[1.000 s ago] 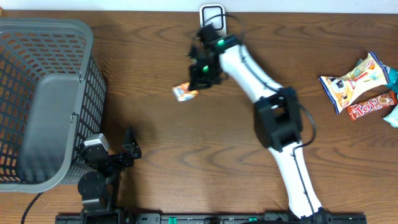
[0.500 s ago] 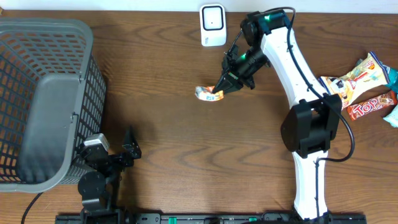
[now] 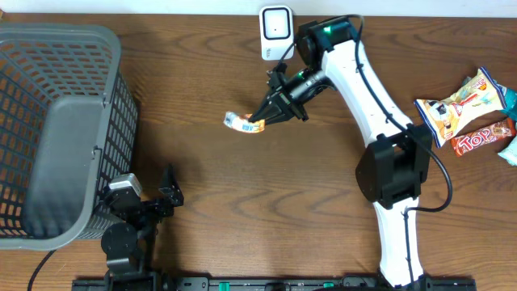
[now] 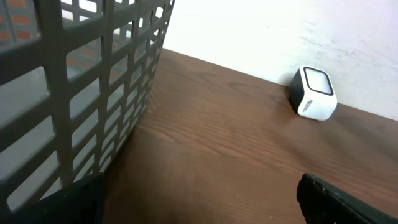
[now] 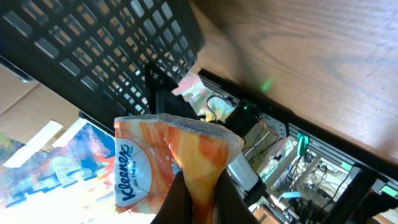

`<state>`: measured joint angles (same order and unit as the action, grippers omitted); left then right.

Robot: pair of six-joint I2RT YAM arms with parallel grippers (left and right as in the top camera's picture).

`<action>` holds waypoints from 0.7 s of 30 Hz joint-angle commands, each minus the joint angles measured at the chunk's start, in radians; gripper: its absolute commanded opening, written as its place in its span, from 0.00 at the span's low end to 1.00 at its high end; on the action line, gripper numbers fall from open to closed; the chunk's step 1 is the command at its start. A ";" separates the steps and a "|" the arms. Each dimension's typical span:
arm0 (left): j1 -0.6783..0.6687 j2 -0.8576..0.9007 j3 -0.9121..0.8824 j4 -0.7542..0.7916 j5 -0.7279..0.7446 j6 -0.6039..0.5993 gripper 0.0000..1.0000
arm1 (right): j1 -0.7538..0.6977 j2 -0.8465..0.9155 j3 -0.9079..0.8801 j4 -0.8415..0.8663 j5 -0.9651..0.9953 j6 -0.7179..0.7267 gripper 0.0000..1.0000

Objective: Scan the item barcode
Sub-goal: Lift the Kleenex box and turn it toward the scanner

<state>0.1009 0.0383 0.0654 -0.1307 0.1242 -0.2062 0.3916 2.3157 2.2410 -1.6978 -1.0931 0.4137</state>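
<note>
Overhead – table (image 3: 242,218): brown wood grain.
Overhead – basket (image 3: 60,48): grey mesh, at the left edge.
Overhead – scanner (image 3: 276,31): small white unit with a dark-rimmed window, at the far edge near centre.
Overhead – right arm (image 3: 363,89): white, reaches from the near edge up past the scanner, then bends back toward the left.
Overhead – right gripper (image 3: 260,121): pinched tight on one end of the tissue pack (image 3: 240,123).
Overhead – pack position: out toward the basket from the fingertips, near the scanner on its near-left side, not touching it. Well apart from the basket.
Overhead – left gripper (image 3: 145,198): near edge, just beside the basket, nothing between the fingers.
Overhead – snack packets (image 3: 456,105): loose cluster at the right edge, well apart from both grippers.

Left wrist – fingers (image 4: 348,199): dark tips at the two lower corners, spread as wide as the frame, holding nothing.
Left wrist – basket (image 4: 93,93): mesh wall fills the left side.
Left wrist – scanner (image 4: 314,93): stands on the table against the white wall (image 4: 249,31), window tilted upward.

Right wrist – fingers (image 5: 171,208): closed together on a fold of the wrapper at the bottom edge.
Right wrist – tissue pack (image 5: 155,162): orange and white, blue "Kleenex" lettering readable along the side. No barcode visible on this face.
Right wrist – background: basket (image 5: 112,43) mesh and table (image 5: 298,56) beyond the pack.
</note>
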 commanded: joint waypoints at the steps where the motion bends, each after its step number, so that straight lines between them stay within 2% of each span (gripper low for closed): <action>1: -0.002 -0.002 -0.024 -0.010 -0.005 0.002 0.98 | 0.029 -0.046 -0.004 -0.001 -0.042 0.004 0.02; 21: -0.002 -0.002 -0.024 -0.010 -0.005 0.002 0.98 | 0.052 -0.166 -0.004 -0.001 0.040 -0.010 0.01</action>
<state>0.1009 0.0383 0.0654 -0.1307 0.1242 -0.2062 0.4419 2.1929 2.2406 -1.6974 -1.0607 0.4126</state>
